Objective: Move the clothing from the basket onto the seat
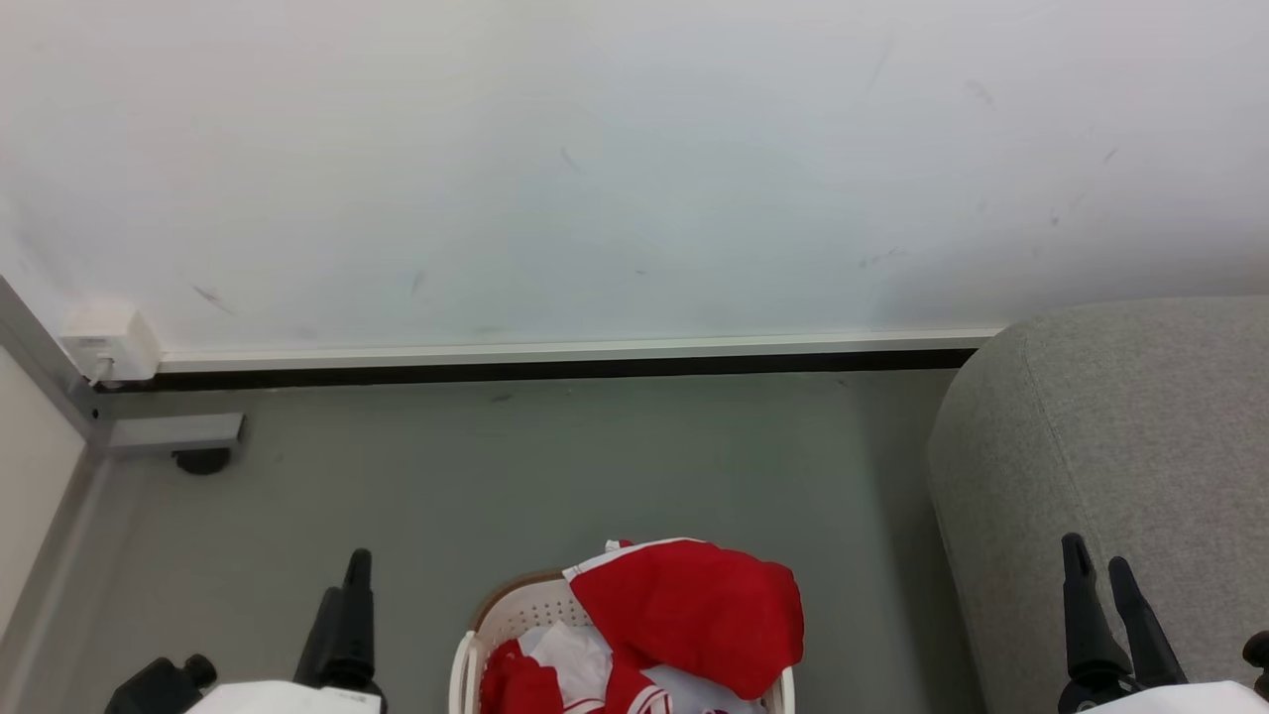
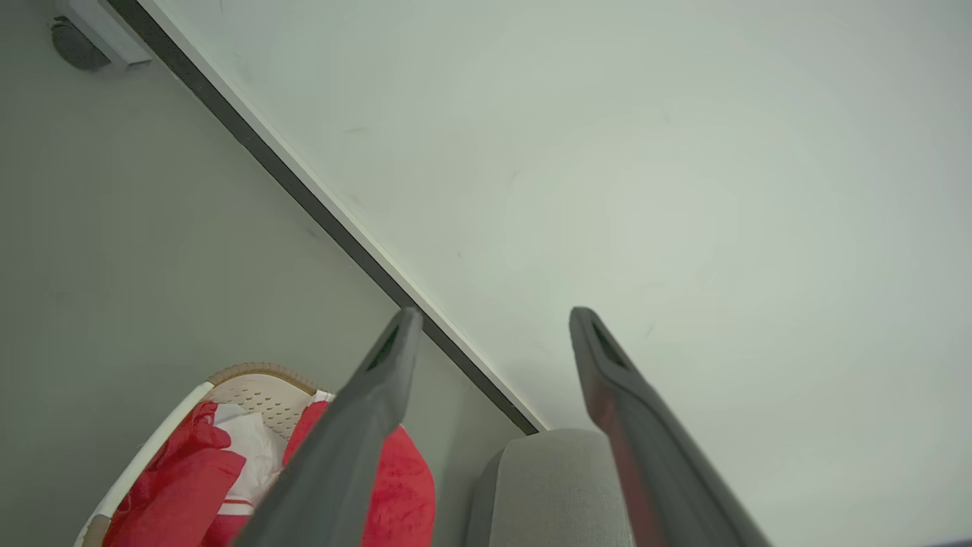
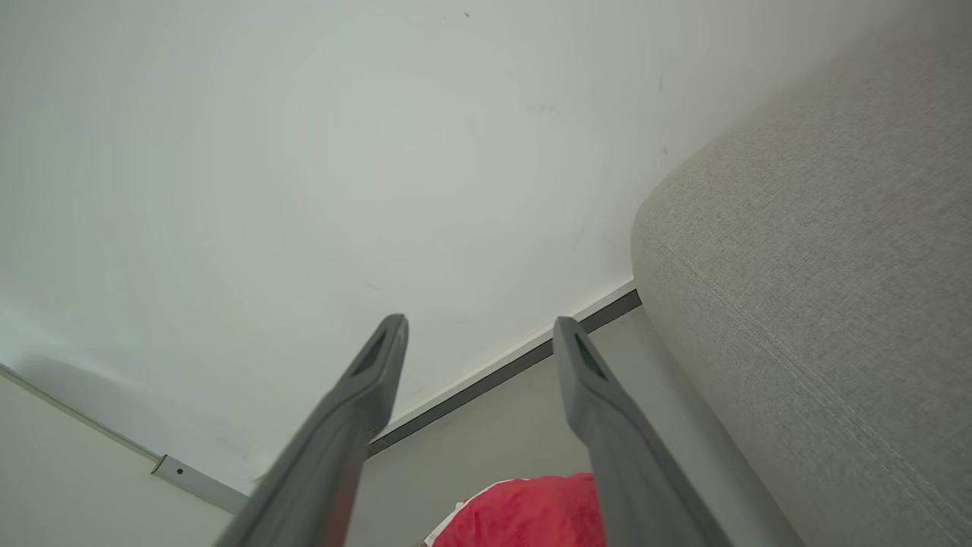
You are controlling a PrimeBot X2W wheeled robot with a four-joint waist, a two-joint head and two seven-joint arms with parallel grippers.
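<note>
The cream basket [image 1: 520, 610] with a brown rim stands on the floor at the bottom centre of the head view. Red clothing [image 1: 694, 610] with white trim fills it and drapes over its far right rim. The grey seat [image 1: 1120, 446] rises at the right. My left gripper [image 1: 355, 563] hangs open and empty to the left of the basket. My right gripper [image 1: 1095, 555] is open and empty over the seat's near part. In the left wrist view the left gripper [image 2: 495, 315] is above the clothing [image 2: 182, 486], the basket [image 2: 258, 384] and the seat [image 2: 547, 486]. The right wrist view has the right gripper [image 3: 480, 324], the clothing [image 3: 531, 513] and the seat [image 3: 820, 304].
A white wall [image 1: 634, 169] with a dark baseboard [image 1: 555, 371] closes the far side. A white box [image 1: 109, 342] sits in the left corner, above a grey metal foot [image 1: 178, 433] with a black caster. Grey floor [image 1: 595, 466] lies between the basket and the wall.
</note>
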